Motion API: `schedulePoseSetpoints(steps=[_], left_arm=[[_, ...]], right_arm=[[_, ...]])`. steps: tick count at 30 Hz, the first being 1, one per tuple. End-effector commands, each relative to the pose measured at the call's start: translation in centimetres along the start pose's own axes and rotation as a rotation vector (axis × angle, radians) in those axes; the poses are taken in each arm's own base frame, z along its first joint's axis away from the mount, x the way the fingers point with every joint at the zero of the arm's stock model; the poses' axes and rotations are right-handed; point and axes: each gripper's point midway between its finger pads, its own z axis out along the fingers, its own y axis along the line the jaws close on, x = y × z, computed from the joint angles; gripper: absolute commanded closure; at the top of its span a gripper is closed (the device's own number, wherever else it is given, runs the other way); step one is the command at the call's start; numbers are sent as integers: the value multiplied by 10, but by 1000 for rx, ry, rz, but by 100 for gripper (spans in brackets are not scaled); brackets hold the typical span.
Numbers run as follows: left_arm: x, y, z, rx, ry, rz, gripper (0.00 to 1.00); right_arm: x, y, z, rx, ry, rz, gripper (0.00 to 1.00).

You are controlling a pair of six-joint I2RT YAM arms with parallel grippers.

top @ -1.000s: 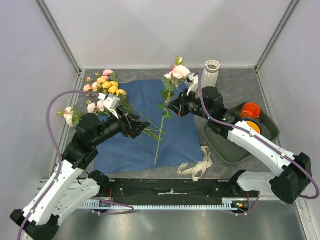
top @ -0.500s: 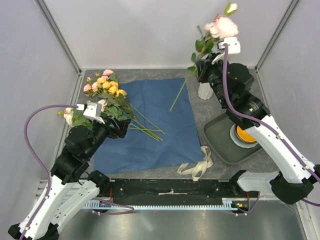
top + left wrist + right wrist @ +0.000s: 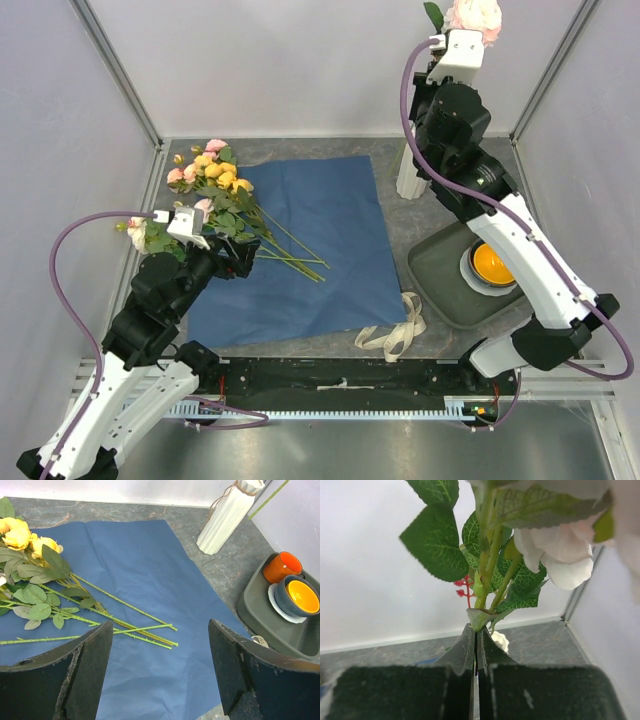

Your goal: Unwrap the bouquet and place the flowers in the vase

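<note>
Your right claw [image 3: 476, 652] is pinched shut on one rose stem [image 3: 487, 577], held high above the far-right vase [image 3: 225, 522] (presumably so the stem clears its rim), while your left claw [image 3: 160, 672] gapes empty over the blue paper [image 3: 165, 575] beside the remaining flowers [image 3: 212, 180].

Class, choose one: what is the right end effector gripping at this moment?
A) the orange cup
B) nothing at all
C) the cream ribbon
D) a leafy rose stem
D: in the right wrist view, the right end effector is shut on a rose stem with green leaves and a pale bloom.
</note>
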Motion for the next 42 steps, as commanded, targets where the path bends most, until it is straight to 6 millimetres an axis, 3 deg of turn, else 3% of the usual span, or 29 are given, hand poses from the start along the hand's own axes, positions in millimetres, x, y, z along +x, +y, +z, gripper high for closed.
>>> schedulePoseSetpoints(steps=[1, 6, 13, 23, 31, 42], left_arm=[[-3, 1, 0, 5, -16, 37, 17], [-2, 2, 2, 10, -10, 30, 17], [2, 5, 13, 35, 17, -1, 18], [5, 10, 18, 28, 31, -22, 18], [4, 14, 20, 17, 30, -23, 18], [6, 16, 22, 11, 38, -26, 18]], right_arm=[[-37, -25, 2, 122, -72, -15, 100], [-38, -30, 12, 199, -84, -68, 100], [-67, -38, 27, 264, -168, -63, 100], [-70, -39, 59, 319, -217, -102, 100], [-34, -40, 85, 328, -181, -127, 100], [46, -44, 120, 293, -89, -117, 100]])
